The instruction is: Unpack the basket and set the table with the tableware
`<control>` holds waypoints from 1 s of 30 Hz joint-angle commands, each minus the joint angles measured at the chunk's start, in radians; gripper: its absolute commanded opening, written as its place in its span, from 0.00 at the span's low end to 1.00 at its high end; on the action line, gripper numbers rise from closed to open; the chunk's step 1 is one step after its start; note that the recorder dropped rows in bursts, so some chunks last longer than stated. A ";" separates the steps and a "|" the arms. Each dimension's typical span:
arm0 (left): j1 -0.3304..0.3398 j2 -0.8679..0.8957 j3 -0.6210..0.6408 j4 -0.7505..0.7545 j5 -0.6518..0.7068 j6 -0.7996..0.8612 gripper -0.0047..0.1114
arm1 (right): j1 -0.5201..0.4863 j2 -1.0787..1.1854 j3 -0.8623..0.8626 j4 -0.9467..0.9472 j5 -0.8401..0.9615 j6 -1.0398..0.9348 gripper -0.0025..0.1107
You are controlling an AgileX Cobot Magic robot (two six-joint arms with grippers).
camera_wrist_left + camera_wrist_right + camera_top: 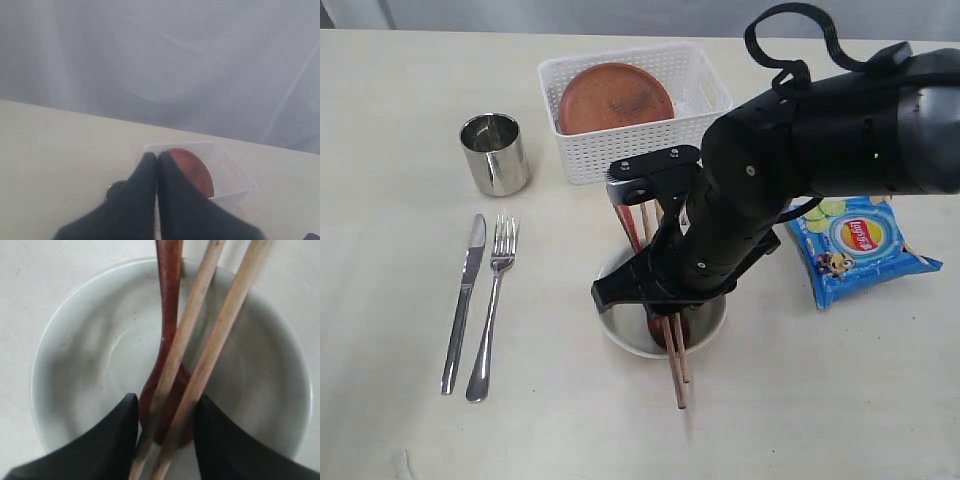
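A cream round bowl (65,365) sits on the pale cream, faintly wood-grained bench (400,420) just in front of a white perforated plastic basket (620,160). A reddish-brown wooden spoon (169,290) rests inside the bowl and a pair of pale wooden chopsticks (225,320) lies across on top, the ends poking past the rim over the bench. The black right fingers (107,440) stand apart on either side of the spoon's scoop and both sticks, their edges against or just beside the wood; whether they are pinching anything cannot be told from the close view. From the exterior camera the bulky black right arm (820,140) blocks those fingers altogether, along with most of the bowl, the middle stretch of spoon and chopsticks, and one corner of a blue chip packet (860,245) lying to the right. A brown round plate (616,98) lies inside the basket, its near edge hidden behind the basket wall. Well to the left a shiny steel cup (494,153) stands upright, with a steel knife (465,300) and a steel fork (493,300) side by side nearer the camera. The left fingers (142,185) are pressed tightly together above the bench; they mask the near side of the basket and all but a sliver of the cup, and the backdrop behind them is a pale blur.
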 commanded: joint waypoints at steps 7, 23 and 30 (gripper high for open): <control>0.002 -0.006 0.003 0.002 -0.006 0.028 0.04 | -0.001 -0.003 -0.006 -0.003 0.011 0.004 0.34; 0.002 -0.006 0.003 0.002 -0.002 0.073 0.04 | -0.001 -0.083 -0.006 -0.021 0.011 -0.003 0.59; 0.002 -0.006 0.003 0.002 -0.002 0.112 0.04 | -0.001 -0.193 -0.084 -0.052 0.079 -0.007 0.59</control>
